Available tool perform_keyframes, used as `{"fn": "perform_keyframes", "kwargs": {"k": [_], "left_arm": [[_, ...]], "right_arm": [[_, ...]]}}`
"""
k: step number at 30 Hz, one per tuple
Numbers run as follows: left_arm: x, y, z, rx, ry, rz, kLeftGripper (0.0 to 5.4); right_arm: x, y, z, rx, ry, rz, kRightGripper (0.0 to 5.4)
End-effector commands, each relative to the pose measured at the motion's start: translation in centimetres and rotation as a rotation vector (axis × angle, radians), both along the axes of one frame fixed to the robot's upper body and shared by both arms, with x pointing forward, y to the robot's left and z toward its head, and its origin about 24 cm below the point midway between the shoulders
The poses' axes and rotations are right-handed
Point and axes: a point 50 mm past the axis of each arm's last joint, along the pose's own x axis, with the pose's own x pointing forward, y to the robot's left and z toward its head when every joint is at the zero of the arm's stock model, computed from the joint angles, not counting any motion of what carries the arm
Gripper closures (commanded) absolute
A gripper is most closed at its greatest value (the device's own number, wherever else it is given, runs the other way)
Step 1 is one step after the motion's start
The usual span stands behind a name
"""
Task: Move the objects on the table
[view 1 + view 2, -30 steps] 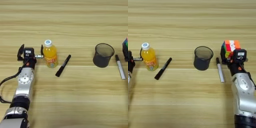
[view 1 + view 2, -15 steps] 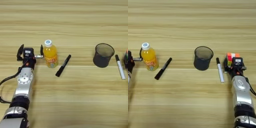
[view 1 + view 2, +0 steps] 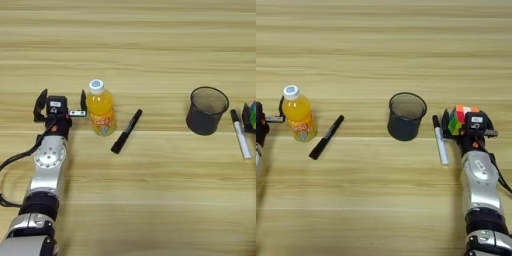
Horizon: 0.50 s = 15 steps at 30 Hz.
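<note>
**Five small things on a plank-grained tabletop, one tool at each end**

Left eye view: the tabletop is pale wood with long horizontal grain lines. A small plastic bottle of orange juice stands upright, with a white screw cap and a printed label. Just right of it lies a slim black marker, slanting up to the right. Further right stands a round black mesh pen cup, see-through and open at the top, and beside it lies a white marker with a black cap, cap end farthest from the robot. The left tool rests just left of the bottle, its two black fingers apart and pointing away from the robot, the right-hand finger close by the bottle. The silver forearm runs straight back to the lower left corner.

Right eye view: the right tool is letting go of the multicoloured puzzle cube, a blocky thing of red, green, orange and white squares, just right of the white marker. The right forearm stretches nearly straight up from the bottom edge.
</note>
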Motion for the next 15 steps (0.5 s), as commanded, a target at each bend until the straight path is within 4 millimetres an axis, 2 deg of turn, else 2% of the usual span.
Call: {"fn": "perform_keyframes", "kwargs": {"k": [1, 9, 15], "left_arm": [[0.19, 0.17, 0.32, 0.014, -0.013, -0.004, 0.0], [0.09, 0.42, 0.43, 0.014, -0.023, 0.004, 0.0], [-0.07, 1.11, 1.29, 0.006, -0.087, 0.044, 0.0]], "right_arm": [[-0.15, 0.05, 0.99, -0.012, -0.071, -0.012, 0.03], [-0.56, -0.43, 1.95, -0.024, -0.145, -0.062, 0.03], [-0.6, -0.16, 1.82, -0.022, -0.142, -0.056, 0.03]]}}
